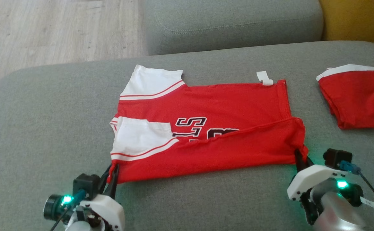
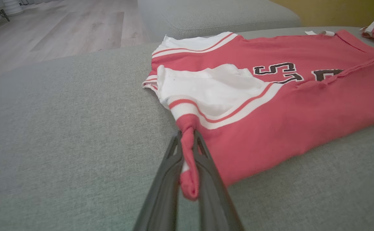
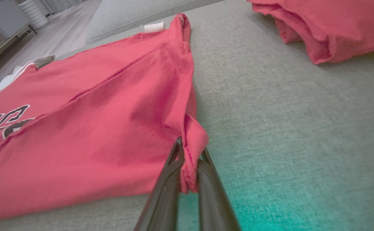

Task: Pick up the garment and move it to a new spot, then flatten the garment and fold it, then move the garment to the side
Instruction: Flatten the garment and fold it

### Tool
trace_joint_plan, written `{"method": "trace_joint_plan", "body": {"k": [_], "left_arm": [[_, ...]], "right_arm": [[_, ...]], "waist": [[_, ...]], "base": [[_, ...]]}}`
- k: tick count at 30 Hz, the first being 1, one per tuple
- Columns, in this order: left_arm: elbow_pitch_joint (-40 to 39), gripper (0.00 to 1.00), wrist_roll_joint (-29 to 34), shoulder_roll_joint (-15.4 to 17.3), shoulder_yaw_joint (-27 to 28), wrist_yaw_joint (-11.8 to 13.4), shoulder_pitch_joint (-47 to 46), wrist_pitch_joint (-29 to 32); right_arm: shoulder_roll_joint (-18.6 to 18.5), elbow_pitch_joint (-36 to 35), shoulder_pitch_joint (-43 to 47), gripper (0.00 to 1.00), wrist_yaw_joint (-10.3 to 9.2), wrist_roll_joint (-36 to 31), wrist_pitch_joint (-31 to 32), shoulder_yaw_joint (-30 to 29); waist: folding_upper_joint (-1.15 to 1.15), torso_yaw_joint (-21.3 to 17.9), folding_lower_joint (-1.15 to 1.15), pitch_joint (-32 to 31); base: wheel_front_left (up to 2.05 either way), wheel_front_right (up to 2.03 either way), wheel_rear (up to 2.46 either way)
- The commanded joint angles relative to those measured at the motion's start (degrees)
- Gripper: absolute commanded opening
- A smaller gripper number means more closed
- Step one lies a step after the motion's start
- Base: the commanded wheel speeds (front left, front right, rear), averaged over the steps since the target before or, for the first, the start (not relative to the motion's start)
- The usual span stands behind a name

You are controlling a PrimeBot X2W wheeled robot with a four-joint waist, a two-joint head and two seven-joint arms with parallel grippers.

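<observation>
Folding step, near edge in hand. The garment (image 1: 222, 106), a red jersey with white sleeves, lies spread across the middle of the grey sofa cushion (image 1: 45, 128). Its near long side is already turned over the body, so the flap's edge cuts across the dark lettering (image 1: 191, 123). We see the left gripper (image 1: 112, 170) at the near corner on the sleeve end. In the left wrist view its fingers (image 2: 166, 179) stand narrow, pinching a bunched tab of red cloth. The right gripper (image 1: 299, 157) is at the near corner on the hem end, and in the right wrist view its fingers (image 3: 162, 189) are likewise nearly together on a doubled fold of hem. A second red piece (image 1: 357, 99) lies well apart at the right. We judge that flattening is largely done and one lengthwise fold is made. The next move would call for both grippers to open and let go of the corners, leaving the fold in place.
</observation>
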Motion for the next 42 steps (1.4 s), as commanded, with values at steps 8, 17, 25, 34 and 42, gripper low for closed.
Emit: {"method": "trace_joint_plan", "body": {"k": [8, 17, 25, 34, 42], "left_arm": [[-2.10, 0.00, -0.09, 2.04, 2.67, 1.50, -1.46, -1.28], [-2.42, 0.00, -0.49, 1.68, 1.54, 1.33, -1.00, -1.00], [-3.03, 1.00, -0.94, 0.77, 1.39, 1.33, -2.19, -4.44], [-8.16, 1.00, -0.99, -0.36, 4.97, 2.14, -7.91, -13.16], [-9.98, 1.00, 1.29, 4.16, 5.42, -2.62, -20.44, -12.18]], "right_arm": [[0.11, -7.46, 2.02, 0.00, -0.05, -3.16, 2.40, -3.44], [0.11, -16.43, 6.65, 1.00, -0.05, -3.74, 8.45, -4.04], [0.11, -28.50, 9.08, 1.00, -0.05, -1.50, 3.62, -0.94], [0.11, -37.61, 10.55, 1.00, -0.05, 0.29, -3.51, 4.17], [0.11, -42.01, 8.09, 1.00, -0.05, 1.85, -4.31, 8.63]], "waist": [[0.00, 0.08, 0.00, -0.26], [0.00, 0.55, 0.00, -0.33], [0.00, 0.00, 0.00, 1.36], [0.00, -2.51, 0.00, 4.91], [0.00, -6.89, 0.00, 11.48]], "base": [[0.00, 0.00, 0.00], [0.00, 0.00, 0.00], [0.00, 0.00, 0.00], [0.00, 0.00, 0.00], [0.00, 0.00, 0.00]]}}
